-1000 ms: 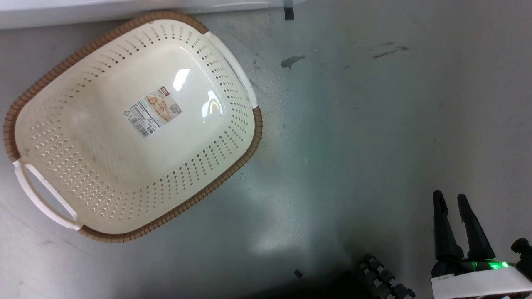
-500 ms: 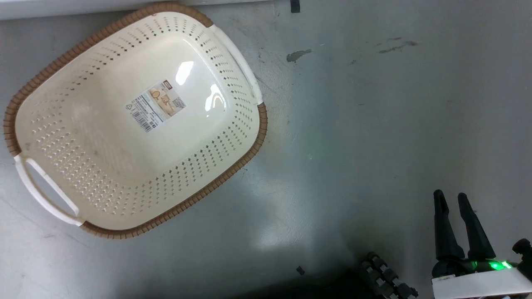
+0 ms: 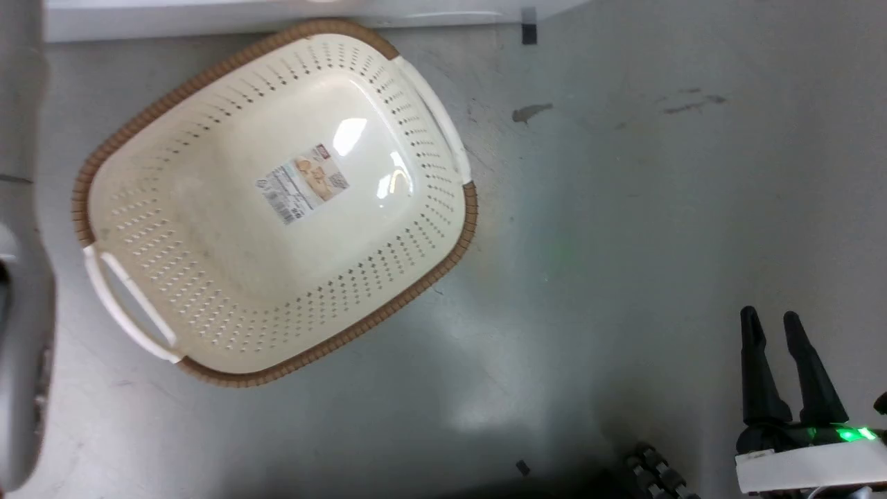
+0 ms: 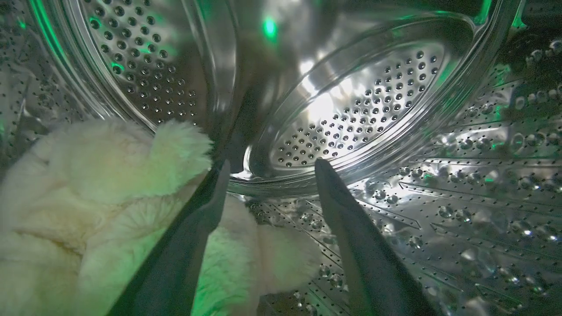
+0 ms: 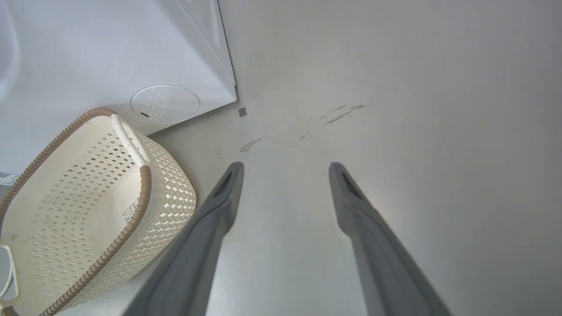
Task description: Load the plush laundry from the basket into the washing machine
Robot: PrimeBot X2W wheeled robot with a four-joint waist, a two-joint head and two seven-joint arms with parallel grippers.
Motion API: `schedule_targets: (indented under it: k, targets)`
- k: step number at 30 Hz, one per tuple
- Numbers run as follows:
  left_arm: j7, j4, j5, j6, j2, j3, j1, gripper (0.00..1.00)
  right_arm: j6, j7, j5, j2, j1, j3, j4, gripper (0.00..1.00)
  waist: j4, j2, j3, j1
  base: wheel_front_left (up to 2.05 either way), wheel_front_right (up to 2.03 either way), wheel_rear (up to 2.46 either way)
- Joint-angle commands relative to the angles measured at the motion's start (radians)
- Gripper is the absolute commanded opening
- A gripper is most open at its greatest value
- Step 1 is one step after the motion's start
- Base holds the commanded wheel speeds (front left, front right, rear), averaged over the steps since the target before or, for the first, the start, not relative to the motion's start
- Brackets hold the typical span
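1 basket [image 3: 473, 215], 1 plush laundry [image 4: 101, 175] and 1 washing machine [image 3: 277, 17] are counted, with 2 grippers. The basket is set on the grey floor [image 3: 624, 208], its far rim just beside the foot of the washing machine's white front. 2 white handles [image 3: 433, 118] and 1 label sticker [image 3: 305, 184] on its bottom are seen, and nothing else is held in it.

The plush laundry is found inside the washing machine, lying on the lower left of the perforated steel drum [image 4: 351, 114]. It is seen as 1 heap of long, shaggy cream fur, tinted green by a light; its nose and limbs cannot be told apart.

The left gripper [image 4: 271, 169] is seen inside the drum with its 2 dark fingers spread wide. The fur lies beside and under the left finger and is not clamped. The right gripper [image 3: 770, 319] is held over bare floor, well apart from the basket, fingers parted with nothing between them.

On the floor, 1 dark stain [image 3: 530, 112] and 1 small black square mark [image 3: 529, 33] are noted near the washing machine's corner. 1 round cover [image 5: 166, 103] is set low in the machine's front. 1 blurred grey shape [image 3: 21, 277] is seen at the left edge of the head view; what it is cannot be told.
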Motion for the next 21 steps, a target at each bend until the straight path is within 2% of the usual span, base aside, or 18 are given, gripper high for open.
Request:
schedule_targets:
  k: [1,6,7,15,20,21]
  targets:
    - [-0.005,0.006,-0.004,-0.005,-0.005,0.003,0.023,1.0,0.001,0.004,-0.007,-0.002,-0.021,-0.006,-0.006,1.0,0.015,-0.0001,-0.015,0.0,0.0,0.0,0.0]
    - [-0.005,0.007,-0.013,-0.012,-0.042,0.003,0.067,1.0,0.001,0.029,-0.022,-0.002,-0.035,-0.025,-0.022,1.0,0.049,-0.0001,-0.052,0.0,0.0,0.0,0.0]
    - [-0.005,-0.018,-0.01,-0.01,-0.061,0.007,0.102,1.0,0.001,0.044,-0.032,-0.002,-0.044,-0.035,-0.027,1.0,0.069,-0.0001,-0.076,0.0,0.0,0.0,0.0]
    - [-0.006,-0.08,0.004,-0.013,-0.107,0.01,0.241,1.0,0.001,0.077,-0.053,-0.002,-0.059,-0.055,-0.025,1.0,0.115,-0.0001,-0.16,0.0,0.0,0.0,0.0]
    - [-0.006,-0.118,0.005,-0.029,-0.13,0.014,0.338,1.0,0.001,0.095,-0.067,-0.002,-0.058,-0.063,-0.018,1.0,0.144,-0.0001,-0.229,0.0,0.0,0.0,0.0]
    - [-0.006,-0.14,0.007,-0.038,-0.138,0.017,0.403,1.0,0.001,0.104,-0.075,-0.002,-0.053,-0.067,-0.01,1.0,0.16,-0.0001,-0.279,0.0,0.0,0.0,0.0]
